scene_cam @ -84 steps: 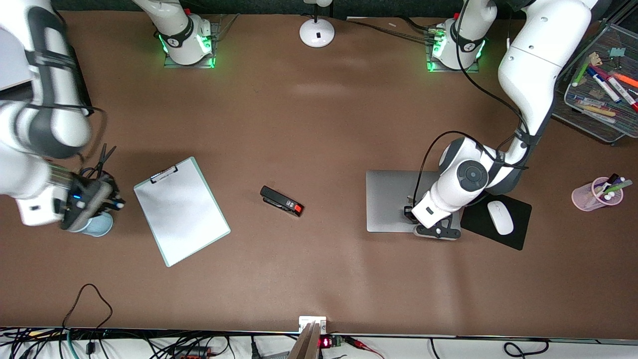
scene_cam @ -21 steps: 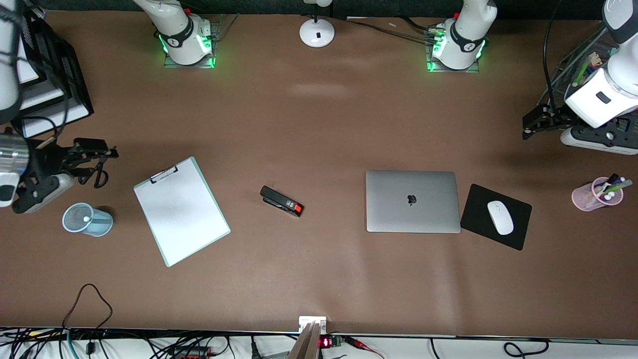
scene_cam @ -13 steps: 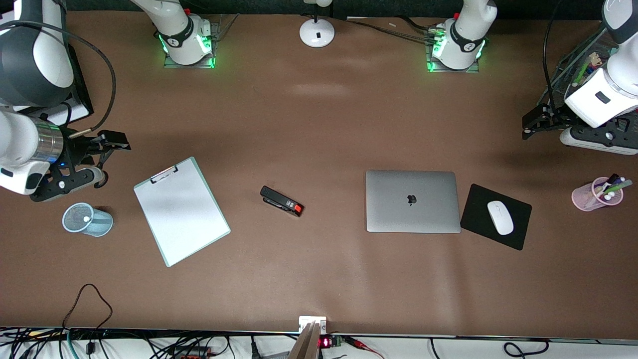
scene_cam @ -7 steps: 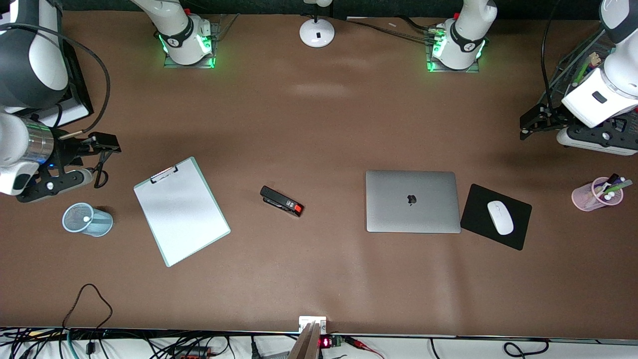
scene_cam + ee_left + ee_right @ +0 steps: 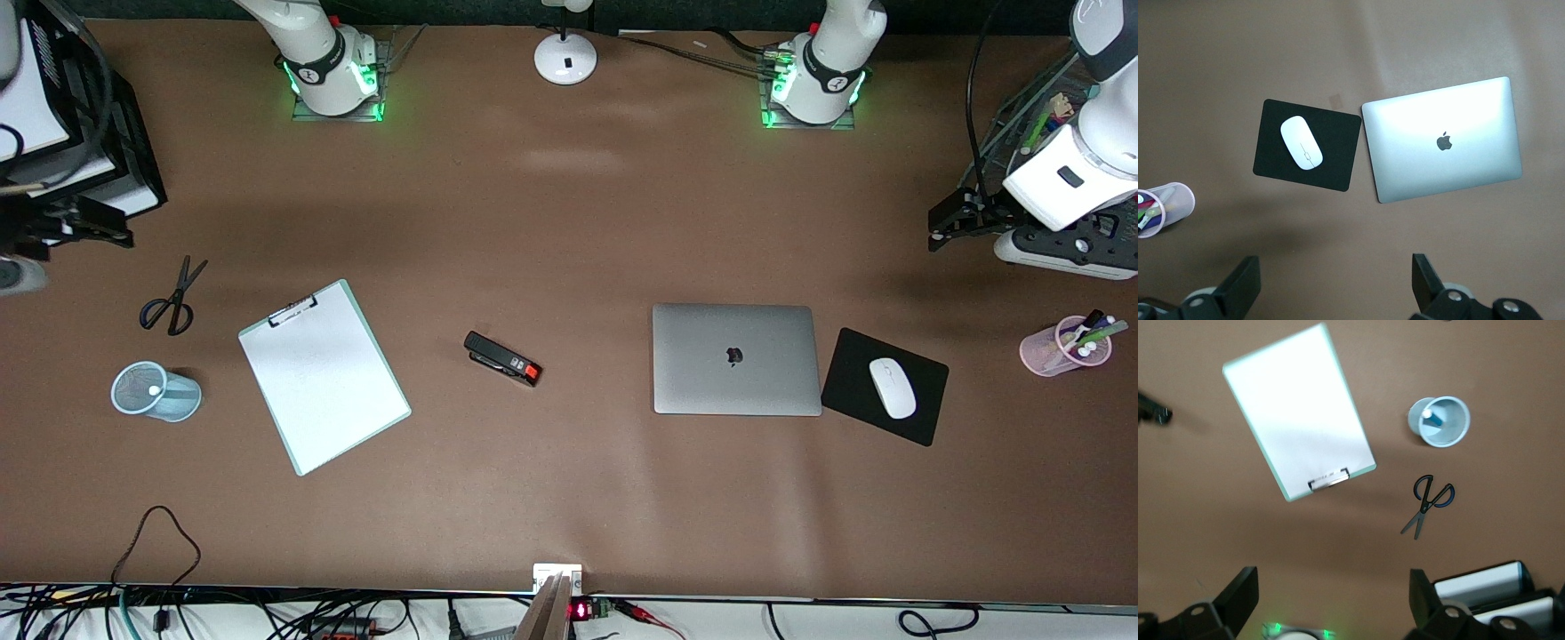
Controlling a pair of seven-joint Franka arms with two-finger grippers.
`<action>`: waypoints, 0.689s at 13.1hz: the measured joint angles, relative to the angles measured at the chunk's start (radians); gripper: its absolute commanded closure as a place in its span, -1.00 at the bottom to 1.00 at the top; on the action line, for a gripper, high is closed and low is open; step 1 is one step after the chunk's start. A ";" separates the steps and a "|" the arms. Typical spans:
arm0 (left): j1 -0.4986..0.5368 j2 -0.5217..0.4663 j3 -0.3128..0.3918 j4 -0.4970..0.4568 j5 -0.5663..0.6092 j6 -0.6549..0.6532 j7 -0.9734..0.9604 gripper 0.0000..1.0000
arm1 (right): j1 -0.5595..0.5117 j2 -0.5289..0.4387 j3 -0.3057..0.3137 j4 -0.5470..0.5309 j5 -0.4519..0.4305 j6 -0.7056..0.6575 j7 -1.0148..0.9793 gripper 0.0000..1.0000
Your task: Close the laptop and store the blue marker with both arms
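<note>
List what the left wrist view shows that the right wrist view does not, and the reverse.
Left wrist view only: the closed laptop, the mouse on its black pad, and a pink pen cup. Right wrist view only: the clipboard, the scissors, and the blue marker standing in the light blue cup. Shared: only the brown table; each view shows its own open claw, the left claw and the right claw.

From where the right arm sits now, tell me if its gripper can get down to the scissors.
Probably yes. The right gripper is open, up near the black file tray at its end of the table. The scissors lie flat with bare table around them, apart from the light blue pen cup and the clipboard.
</note>
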 measured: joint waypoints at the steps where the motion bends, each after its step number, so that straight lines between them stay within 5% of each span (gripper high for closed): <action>1: 0.001 0.000 0.001 0.000 0.000 0.000 0.000 -1.00 | 0.009 -0.019 0.006 -0.003 0.000 0.001 0.067 -1.00; 9: 0.019 0.007 -0.001 0.000 0.000 0.000 0.008 -1.00 | 0.038 -0.126 0.001 -0.152 0.052 0.063 0.172 -1.00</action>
